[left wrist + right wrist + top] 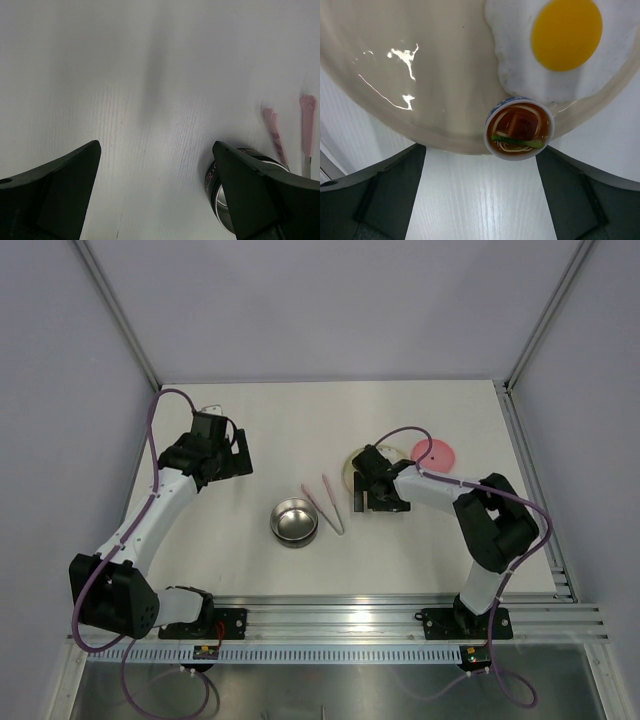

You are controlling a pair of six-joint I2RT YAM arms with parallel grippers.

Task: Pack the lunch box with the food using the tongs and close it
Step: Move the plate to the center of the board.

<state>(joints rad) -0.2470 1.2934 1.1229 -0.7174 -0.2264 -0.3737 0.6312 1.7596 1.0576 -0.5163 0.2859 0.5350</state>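
Observation:
The lunch box, a small shiny steel bowl [294, 521], stands empty at the table's middle; in the left wrist view its rim [214, 186] peeks out behind my right-hand finger. The pale pink tongs [323, 504] lie just right of it, their tips [274, 131] pointing away. The pink lid [437, 453] lies at the far right. My right gripper [359, 481] hangs open at the near rim of a cream plate [420, 75], which holds a fried egg [545, 55] and a small round brown-red piece [520, 129]. My left gripper [238, 456] is open over bare table, left of the bowl.
A grey frame and walls surround the white table [250, 570]. An aluminium rail [340, 615] runs along the near edge by the arm bases. The right arm's elbow [495, 525] stands near the table's right side.

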